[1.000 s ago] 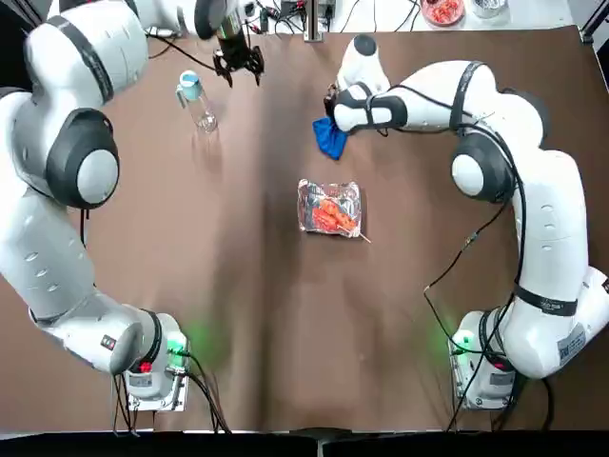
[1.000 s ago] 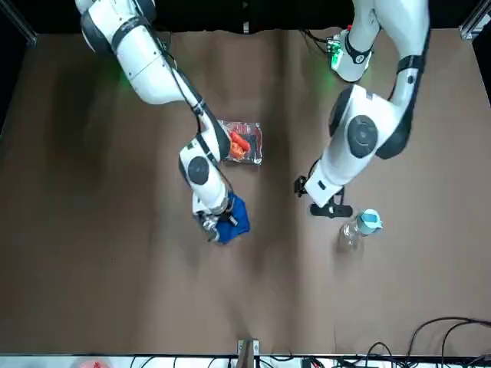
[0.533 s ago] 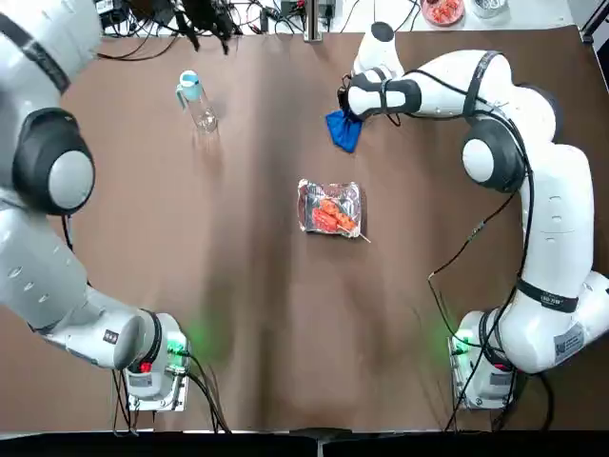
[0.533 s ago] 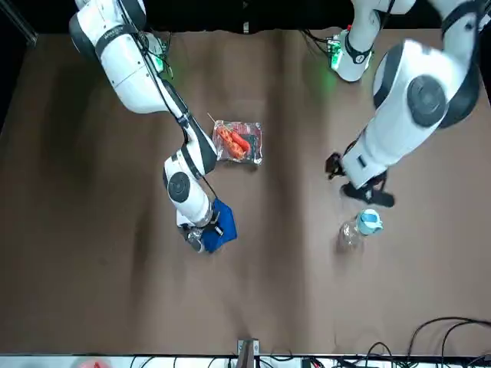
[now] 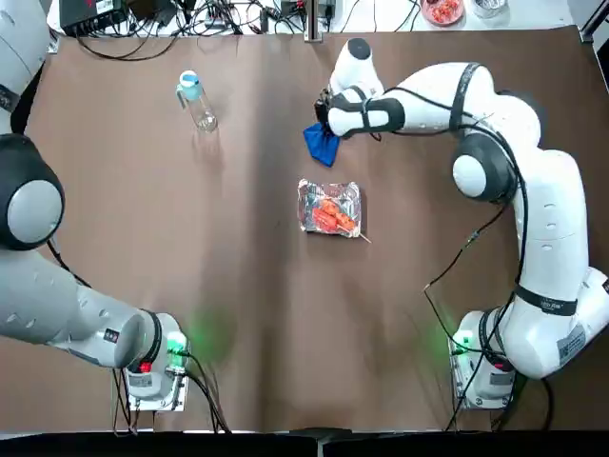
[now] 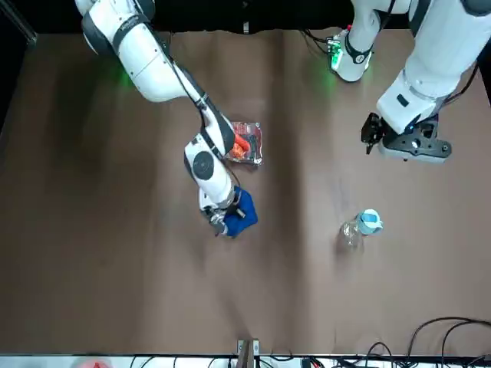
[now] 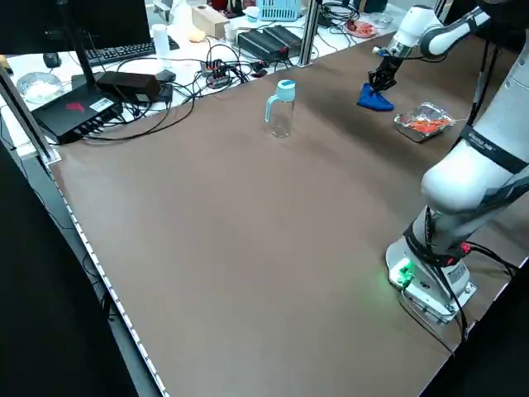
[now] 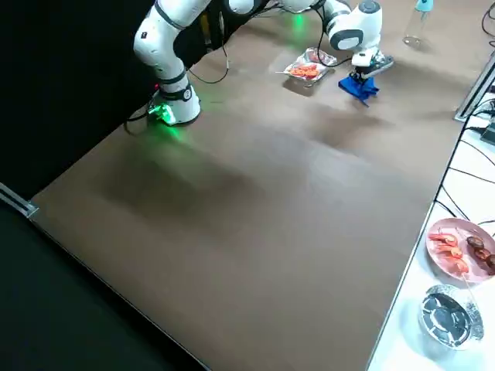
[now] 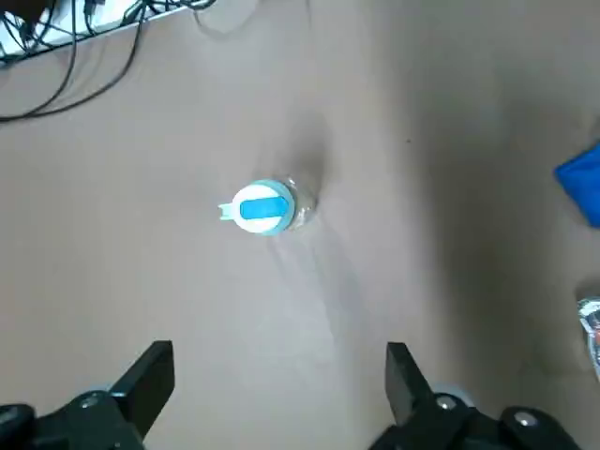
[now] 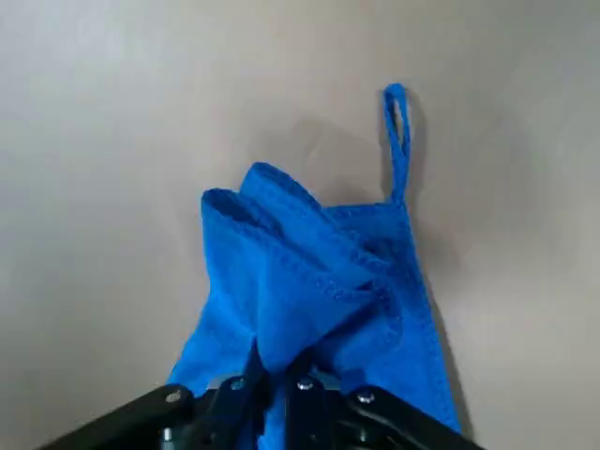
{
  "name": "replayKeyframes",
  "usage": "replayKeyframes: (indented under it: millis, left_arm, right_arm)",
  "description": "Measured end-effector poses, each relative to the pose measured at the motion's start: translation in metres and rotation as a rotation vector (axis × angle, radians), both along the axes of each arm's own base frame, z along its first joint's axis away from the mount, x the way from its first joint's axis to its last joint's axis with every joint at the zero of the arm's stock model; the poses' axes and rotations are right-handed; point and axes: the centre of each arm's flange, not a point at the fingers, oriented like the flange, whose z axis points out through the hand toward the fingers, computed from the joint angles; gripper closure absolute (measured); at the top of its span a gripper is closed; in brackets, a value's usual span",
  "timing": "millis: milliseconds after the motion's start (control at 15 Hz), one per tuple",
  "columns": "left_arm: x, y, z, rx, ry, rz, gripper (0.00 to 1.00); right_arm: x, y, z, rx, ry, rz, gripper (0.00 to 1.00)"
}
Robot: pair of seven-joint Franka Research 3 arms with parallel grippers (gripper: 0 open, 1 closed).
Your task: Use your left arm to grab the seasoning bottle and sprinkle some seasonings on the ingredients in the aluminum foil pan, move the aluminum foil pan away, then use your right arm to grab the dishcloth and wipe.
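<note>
The right end effector (image 10: 277, 389) pinches the dishcloth (image 10: 314, 281), which trails beneath it onto the desk (image 5: 238, 286) — the foil pan (image 5: 329, 207) sits just beside, toward the robot.

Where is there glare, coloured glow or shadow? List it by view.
Top view: green glow on the table beside both arm bases; shiny foil pan. Right side view: green spill by one base, broad soft shadows. Right wrist view: blue cloth casts a faint shadow.

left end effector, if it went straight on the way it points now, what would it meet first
Probably bare brown table. The open left end effector points down at it, and the small clear seasoning bottle with the light blue cap stands off that line, though depth is unclear.
</note>
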Motion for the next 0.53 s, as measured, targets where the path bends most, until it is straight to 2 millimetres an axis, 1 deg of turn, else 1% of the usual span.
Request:
replayKeyframes:
  millis: [67,133,200,267,333,400,533]
  left_arm:
    - [0.0,0.004,0.001,-0.027,0.01,0.014,0.01]
    - [0.004,0.021,0.002,-0.102,0.03,0.058,0.01]
    - [0.005,0.031,0.006,-0.137,0.031,0.081,0.01]
    - [0.002,0.041,0.012,-0.155,0.034,0.097,0.01]
    - [0.002,0.041,0.012,-0.155,0.034,0.097,0.01]
    - [-0.011,0.053,0.024,-0.157,0.066,0.117,0.01]
    - [-0.023,0.056,0.031,-0.148,0.096,0.131,0.01]
  right_arm:
    - [-0.007,0.011,0.0,0.007,-0.009,0.004,0.9]
    - [-0.018,0.024,-0.004,-0.001,-0.019,0.015,0.9]
    - [-0.02,0.025,-0.007,-0.01,-0.024,0.019,0.9]
    - [-0.019,0.024,-0.008,-0.017,-0.029,0.02,0.9]
    - [-0.019,0.024,-0.008,-0.017,-0.029,0.02,0.9]
    - [-0.012,0.014,-0.009,-0.043,-0.049,0.025,0.9]
    - [0.0,-0.002,-0.01,-0.068,-0.055,0.022,0.9]
